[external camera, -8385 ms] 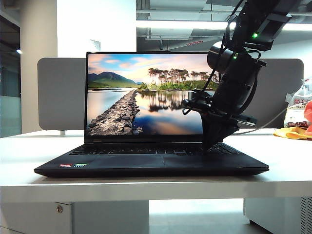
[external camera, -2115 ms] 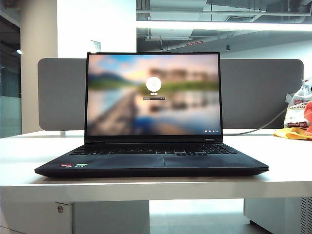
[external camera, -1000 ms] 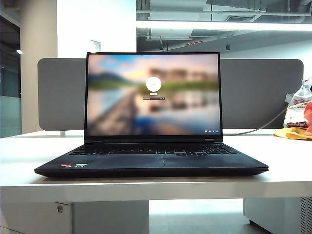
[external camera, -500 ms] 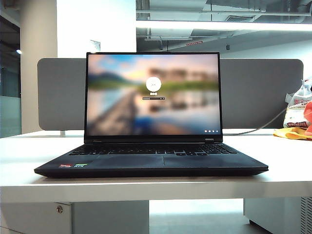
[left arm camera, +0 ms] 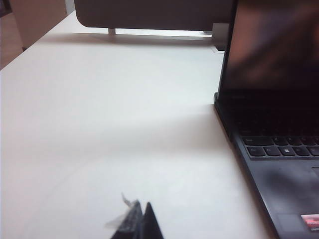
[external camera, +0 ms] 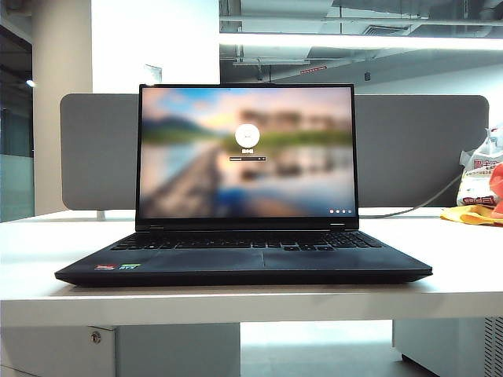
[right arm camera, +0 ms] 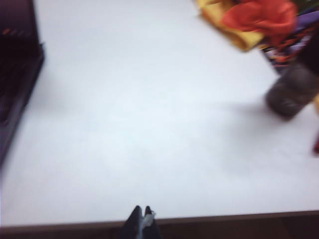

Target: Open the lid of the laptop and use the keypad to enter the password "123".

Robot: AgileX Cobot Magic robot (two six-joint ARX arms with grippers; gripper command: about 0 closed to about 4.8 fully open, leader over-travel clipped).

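Hovering closed and empty over bare desk [external camera: 47,259]: left pincer [left arm camera: 139,221] beside laptop [external camera: 244,263], lid [external camera: 247,153] raised; right pincer [right arm camera: 142,216] at the desk's front edge.

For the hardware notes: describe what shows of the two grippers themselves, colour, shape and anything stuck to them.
Little shows. The left gripper appears as dark, nearly black fingertips tapering to a point, with a whitish scrap, perhaps tape, on one side. The right gripper is a blurred pair of dark narrow tips with a pale patch between them. Neither arm shows in the exterior view; no cables or markings are visible.
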